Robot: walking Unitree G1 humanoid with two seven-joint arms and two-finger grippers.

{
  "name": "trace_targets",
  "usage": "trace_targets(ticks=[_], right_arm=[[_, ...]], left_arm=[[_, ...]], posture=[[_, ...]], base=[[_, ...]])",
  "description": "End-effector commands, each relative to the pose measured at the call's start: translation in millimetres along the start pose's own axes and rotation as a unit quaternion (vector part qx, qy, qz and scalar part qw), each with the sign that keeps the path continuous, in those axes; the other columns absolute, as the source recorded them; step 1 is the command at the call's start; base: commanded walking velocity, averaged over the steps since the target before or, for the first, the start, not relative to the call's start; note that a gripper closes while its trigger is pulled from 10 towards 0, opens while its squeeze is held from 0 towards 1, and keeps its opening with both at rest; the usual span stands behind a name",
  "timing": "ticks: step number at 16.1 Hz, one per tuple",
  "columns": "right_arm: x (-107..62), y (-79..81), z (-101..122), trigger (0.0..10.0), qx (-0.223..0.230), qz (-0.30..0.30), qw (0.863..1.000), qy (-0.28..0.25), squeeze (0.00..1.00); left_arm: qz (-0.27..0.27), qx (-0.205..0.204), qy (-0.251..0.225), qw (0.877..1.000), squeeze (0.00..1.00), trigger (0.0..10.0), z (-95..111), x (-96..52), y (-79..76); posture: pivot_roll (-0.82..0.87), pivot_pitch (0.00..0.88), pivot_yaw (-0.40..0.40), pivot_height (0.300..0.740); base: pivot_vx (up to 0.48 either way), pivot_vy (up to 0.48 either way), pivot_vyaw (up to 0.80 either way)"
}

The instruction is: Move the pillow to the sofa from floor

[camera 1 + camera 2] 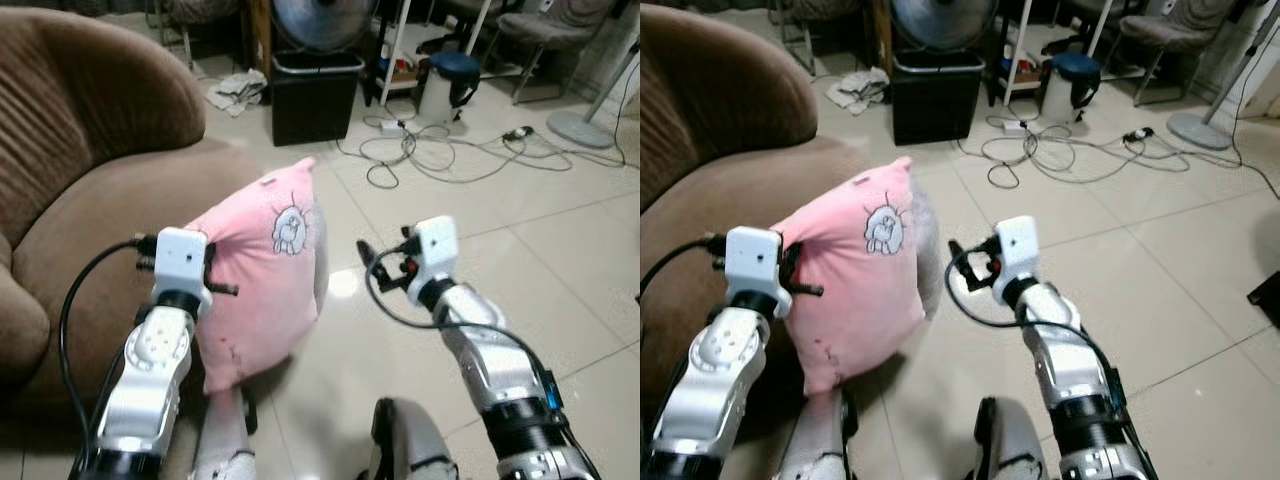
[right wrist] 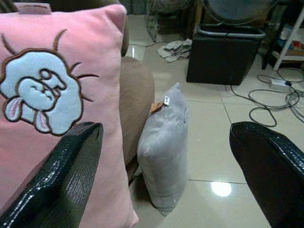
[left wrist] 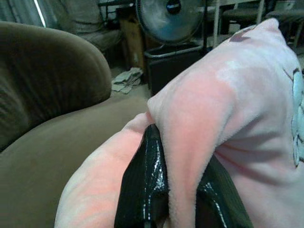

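Left claw (image 3: 178,209) pinches plush pink pillow (image 1: 262,280) — beside ribbed brown sofa (image 1: 90,200).

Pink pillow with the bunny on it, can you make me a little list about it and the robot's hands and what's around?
pillow: pink pillow, white cartoon patch, held up off the floor
left gripper: left gripper, shut on a fold of the pillow's edge
right gripper: right gripper, open, beside the pillow, not gripping it
sofa: brown sofa, just behind the pillow
second pillow: grey pillow, standing on the floor against the sofa
floor: pale tiles, with cables
behind: black bin, fan
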State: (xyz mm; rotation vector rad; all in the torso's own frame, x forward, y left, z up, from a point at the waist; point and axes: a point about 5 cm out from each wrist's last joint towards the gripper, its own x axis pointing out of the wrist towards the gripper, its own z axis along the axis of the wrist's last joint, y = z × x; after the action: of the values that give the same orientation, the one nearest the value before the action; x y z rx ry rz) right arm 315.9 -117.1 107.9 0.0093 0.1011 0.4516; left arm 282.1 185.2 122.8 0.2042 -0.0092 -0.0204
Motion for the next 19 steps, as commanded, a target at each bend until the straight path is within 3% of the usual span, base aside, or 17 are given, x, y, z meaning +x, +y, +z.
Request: trace_targets(ticks=[1,3,6,10,14,19], right_arm=[[2.3,-4.2,4.7,10.0,-0.008,-0.008,1.0,-0.004,0.0],[7.7,-6.0,3.0,10.0,-0.026,-0.015,0.999,0.015,0.0],[8.4,-9.0,3.1,10.0,-0.031,-0.022,0.999,0.018,0.0],[9.4,-9.2,9.2,10.0,-0.026,-0.029,0.999,0.003,0.0],[10.5,-11.4,8.3,10.0,-0.019,-0.039,0.999,0.002,0.0],[12.7,-17.8,3.3,10.0,-0.032,-0.074,0.997,0.021,0.0]], left_arm=[[0.008,0.008,-0.037,0.999,0.0,10.0,13.9,1.8,-1.4],[0.0,0.026,-0.03,0.999,0.0,10.0,9.7,-0.6,-7.9],[0.011,0.03,-0.035,0.999,0.0,10.0,12.0,-3.7,-1.2],[0.004,0.032,-0.042,0.999,0.0,10.0,17.7,3.8,2.8],[-0.002,0.059,-0.04,0.997,0.0,10.0,17.1,8.5,2.4],[-0.022,0.043,-0.052,0.997,0.0,10.0,25.4,15.1,2.8]], posture=[[0.18,0.0,-0.108,0.661],[0.18,0.0,-0.111,0.681],[0.19,0.0,-0.1,0.706],[0.17,0.0,-0.068,0.74],[0.16,0.0,-0.054,0.74],[0.15,0.0,-0.041,0.74]], base=[[0.0,0.0,0.0],[0.0,0.0,0.0],[0.0,0.0,0.0],[0.0,0.0,0.0],[0.0,0.0,0.0],[0.0,0.0,0.0]])
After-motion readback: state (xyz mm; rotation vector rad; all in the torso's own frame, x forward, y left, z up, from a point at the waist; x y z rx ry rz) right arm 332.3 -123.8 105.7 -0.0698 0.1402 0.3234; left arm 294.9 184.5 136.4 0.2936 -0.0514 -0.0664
